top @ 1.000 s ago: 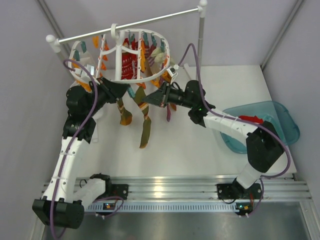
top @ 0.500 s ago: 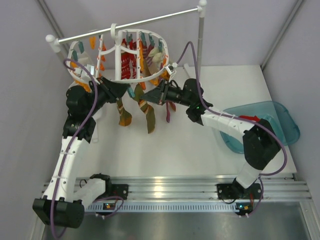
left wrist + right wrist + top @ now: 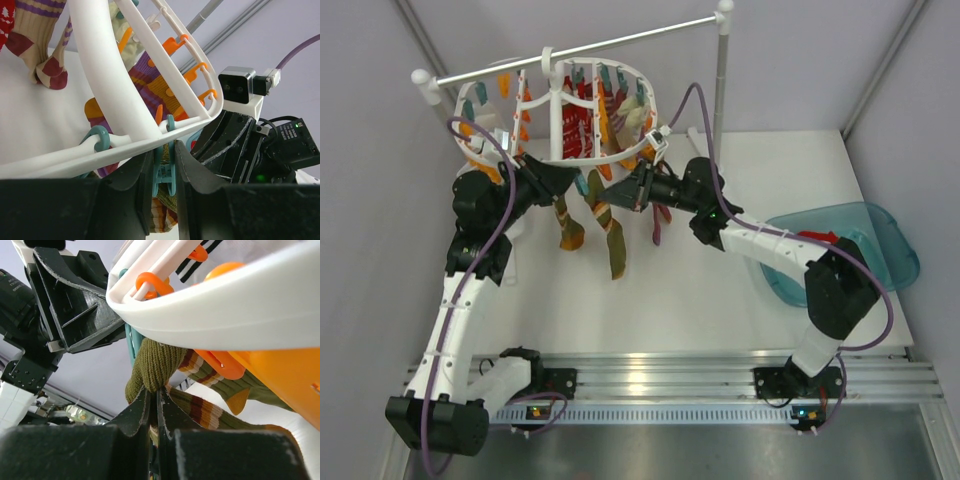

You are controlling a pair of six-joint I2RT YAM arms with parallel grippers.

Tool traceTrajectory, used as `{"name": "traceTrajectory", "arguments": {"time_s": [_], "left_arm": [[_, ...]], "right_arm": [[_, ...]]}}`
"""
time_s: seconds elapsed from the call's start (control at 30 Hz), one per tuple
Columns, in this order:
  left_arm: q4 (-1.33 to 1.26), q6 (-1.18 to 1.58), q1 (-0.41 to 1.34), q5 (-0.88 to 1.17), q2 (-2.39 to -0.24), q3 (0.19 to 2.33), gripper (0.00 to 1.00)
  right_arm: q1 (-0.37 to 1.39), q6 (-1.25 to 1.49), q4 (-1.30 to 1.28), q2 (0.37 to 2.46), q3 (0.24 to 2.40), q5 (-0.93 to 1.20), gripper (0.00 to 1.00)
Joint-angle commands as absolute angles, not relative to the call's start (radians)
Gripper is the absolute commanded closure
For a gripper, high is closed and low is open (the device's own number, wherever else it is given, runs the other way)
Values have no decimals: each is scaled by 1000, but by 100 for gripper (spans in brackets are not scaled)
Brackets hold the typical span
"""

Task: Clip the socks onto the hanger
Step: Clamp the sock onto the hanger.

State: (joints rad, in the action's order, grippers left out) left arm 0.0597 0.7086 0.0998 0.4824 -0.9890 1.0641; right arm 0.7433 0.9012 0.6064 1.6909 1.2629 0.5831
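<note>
The white oval hanger (image 3: 632,152) hangs from the rod at the back left. My left gripper (image 3: 576,183) is shut on a teal clip (image 3: 165,172) under the hanger's rim (image 3: 112,85), its pads pressing the clip's handles. My right gripper (image 3: 623,192) is shut on the olive cuff of a zigzag-striped sock (image 3: 156,362) and holds it up at that clip (image 3: 131,340), just under the rim (image 3: 225,305). The sock's body dangles below (image 3: 614,240), and its stripes show beneath the clip in the left wrist view (image 3: 167,215). A second striped sock (image 3: 567,228) hangs beside it.
The white rod-and-pole stand (image 3: 620,40) carries the hanger. Other socks hang on the hanger, among them a red patterned one (image 3: 578,135); a purple one (image 3: 657,225) dangles by my right arm. A teal bin (image 3: 880,235) holding a red item sits at the right.
My right gripper has stayed nearly still with the striped sock, holding its cuff up at the clip under the rim. The sock's dangling end has risen. My left gripper has stayed on the clip.
</note>
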Motion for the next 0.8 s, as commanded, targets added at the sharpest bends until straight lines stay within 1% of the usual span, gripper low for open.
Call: {"name": "traceTrajectory", "arguments": {"time_s": [0.0,0.2,0.77], "left_arm": [[23,713,100,506,-983,1097,100],[-28,758,98,526,-992,1095,100],[-26,746,97,526,-1006,1100,100]], "right_arm": [[723,894,664,1648,1241,614,100],[706,876,652,1624,1195,641,100],[744,868,693,1649,1238,660,100]]}}
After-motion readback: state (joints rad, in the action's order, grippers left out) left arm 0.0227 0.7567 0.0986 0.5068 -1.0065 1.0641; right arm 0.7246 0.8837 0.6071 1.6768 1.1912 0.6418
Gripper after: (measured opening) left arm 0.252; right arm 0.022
